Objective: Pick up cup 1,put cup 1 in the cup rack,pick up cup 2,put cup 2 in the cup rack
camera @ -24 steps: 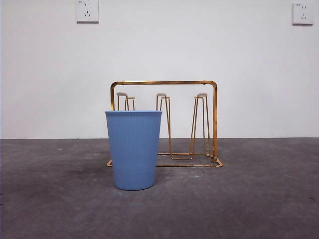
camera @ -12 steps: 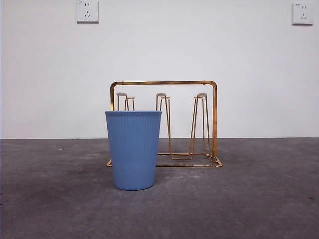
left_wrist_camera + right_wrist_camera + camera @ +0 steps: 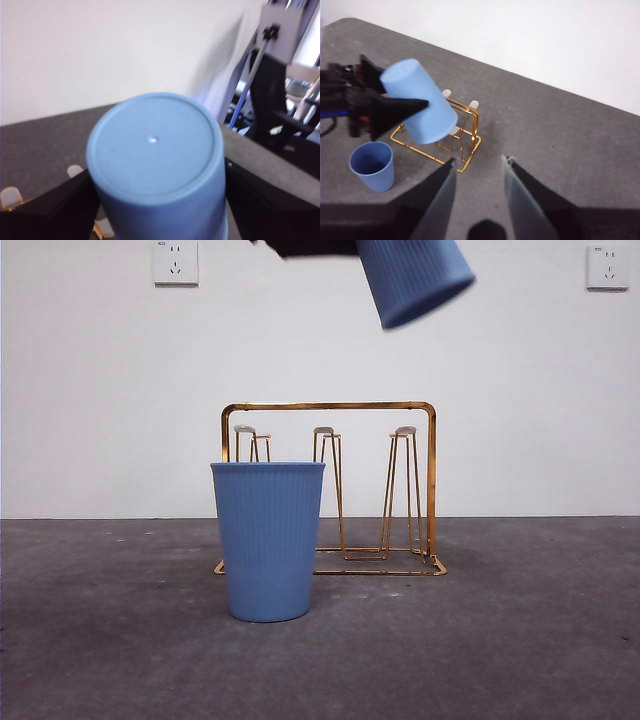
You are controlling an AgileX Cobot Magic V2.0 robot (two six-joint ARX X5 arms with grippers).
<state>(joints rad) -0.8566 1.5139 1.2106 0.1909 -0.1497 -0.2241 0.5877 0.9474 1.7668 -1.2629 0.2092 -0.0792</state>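
Front view: a ribbed blue plastic cup (image 3: 413,278) is held inverted and tilted by the left gripper (image 3: 155,200), high above the gold wire cup rack (image 3: 330,490). A second blue ribbed cup (image 3: 268,540) is seen upright on the grey tabletop (image 3: 520,640) just in front of the rack; the right gripper (image 3: 479,165) is open, well above.

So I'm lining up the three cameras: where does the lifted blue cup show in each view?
Front view: lifted blue cup at the top edge, tilted, above the cup rack.
Left wrist view: it fills the centre, base toward the camera, between the left tool's black jaws.
Right wrist view: tilted over the rack, held by the left tool.
Shared landmark: the gold rack's pegs, visible in all three.
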